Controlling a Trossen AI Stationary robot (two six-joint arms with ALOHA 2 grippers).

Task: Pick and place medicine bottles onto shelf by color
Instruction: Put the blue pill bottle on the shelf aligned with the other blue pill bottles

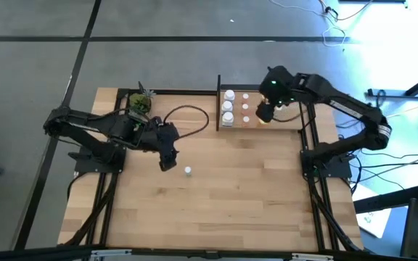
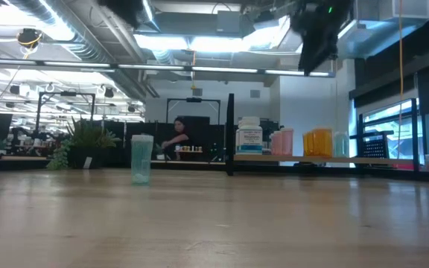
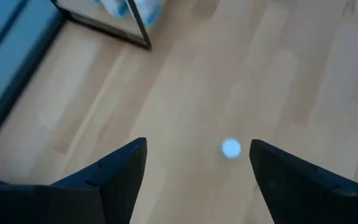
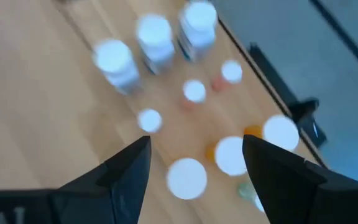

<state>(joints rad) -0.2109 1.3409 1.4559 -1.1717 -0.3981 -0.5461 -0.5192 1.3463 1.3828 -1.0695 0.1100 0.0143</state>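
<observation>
One bottle loose: a pale green medicine bottle [image 2: 141,158] stands upright alone on the tabletop [image 1: 216,203], well apart from the shelf; from above only its white cap [image 1: 187,171] shows.
Plant: small potted plant [image 1: 141,101] at the far left edge of the table, behind the left arm.
Left gripper: left gripper [image 1: 167,161] hangs above the table just beside the lone bottle, on its left; fingers [image 3: 114,171] spread apart, nothing between them; the bottle's cap [image 3: 230,148] shows in the gap, nearer one finger.
Cable: dark cable [image 1: 187,122] loops across the wood between the left arm and the shelf.
Shelf: shelf [image 1: 285,123] with black posts at the far side of the table, right of centre.
Bottles on shelf: white bottles [image 1: 228,106] in a row at its left end, pinkish ones [image 2: 282,141] next, orange ones [image 2: 318,141] further right.
Right gripper: right gripper [image 1: 265,112] hovers over the orange end of the shelf; fingers [image 4: 126,171] apart, gripping nothing, white caps [image 4: 187,177] below them.
</observation>
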